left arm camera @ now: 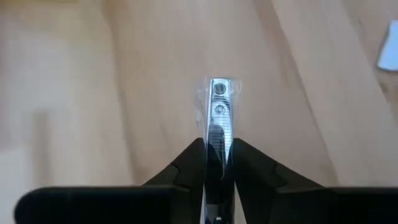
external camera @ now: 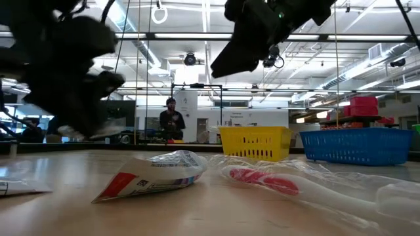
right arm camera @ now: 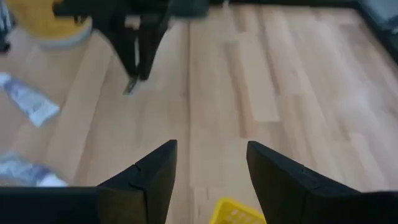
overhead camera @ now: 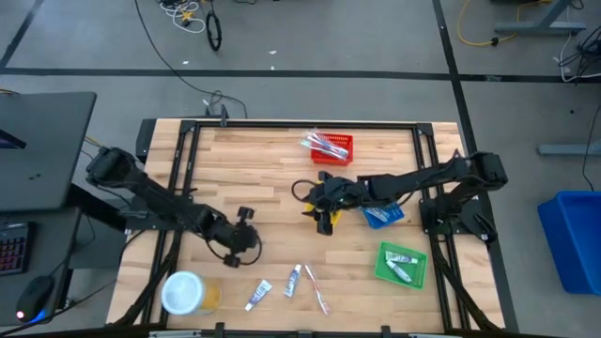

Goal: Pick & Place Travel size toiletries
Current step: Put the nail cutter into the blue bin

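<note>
Now the left claw point(left arm camera: 217, 163) pinches a slim silvery metal nail clipper point(left arm camera: 219, 118) in clear wrap above the light wooden table point(overhead camera: 272, 178), near its middle-left. Right claw point(right arm camera: 210, 163) hovers over the centre, fingers apart and empty.

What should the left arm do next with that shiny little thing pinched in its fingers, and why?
Probably bring it to the right gripper at the centre and hand it over. The left gripper is closed on a silvery packet, held above bare wood, away from the red tray and green tray. Which tray suits it cannot be told.
</note>
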Action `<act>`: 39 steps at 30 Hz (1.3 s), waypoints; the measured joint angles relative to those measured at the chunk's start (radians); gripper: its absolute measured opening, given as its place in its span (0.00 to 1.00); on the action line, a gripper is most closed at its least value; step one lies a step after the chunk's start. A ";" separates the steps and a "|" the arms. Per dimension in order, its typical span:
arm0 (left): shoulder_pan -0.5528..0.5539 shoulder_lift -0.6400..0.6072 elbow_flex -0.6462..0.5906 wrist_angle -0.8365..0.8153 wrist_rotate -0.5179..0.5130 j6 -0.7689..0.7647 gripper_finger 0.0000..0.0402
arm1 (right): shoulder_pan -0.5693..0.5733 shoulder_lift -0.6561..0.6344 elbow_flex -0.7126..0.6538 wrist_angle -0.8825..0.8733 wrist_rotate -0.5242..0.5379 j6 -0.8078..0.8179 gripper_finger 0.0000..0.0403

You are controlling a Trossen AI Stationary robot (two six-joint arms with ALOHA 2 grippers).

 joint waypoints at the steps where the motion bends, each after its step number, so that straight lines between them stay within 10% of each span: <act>1: 0.017 0.000 0.017 -0.004 -0.008 0.034 0.21 | 0.005 0.015 0.000 0.006 0.000 -0.012 0.51; 21: 0.264 -0.003 0.115 0.290 0.060 0.186 0.17 | 0.086 0.170 0.000 0.246 0.244 -0.144 0.63; 39: 0.265 -0.003 0.116 0.274 0.023 0.180 0.18 | 0.093 0.170 0.000 0.286 0.241 -0.197 0.32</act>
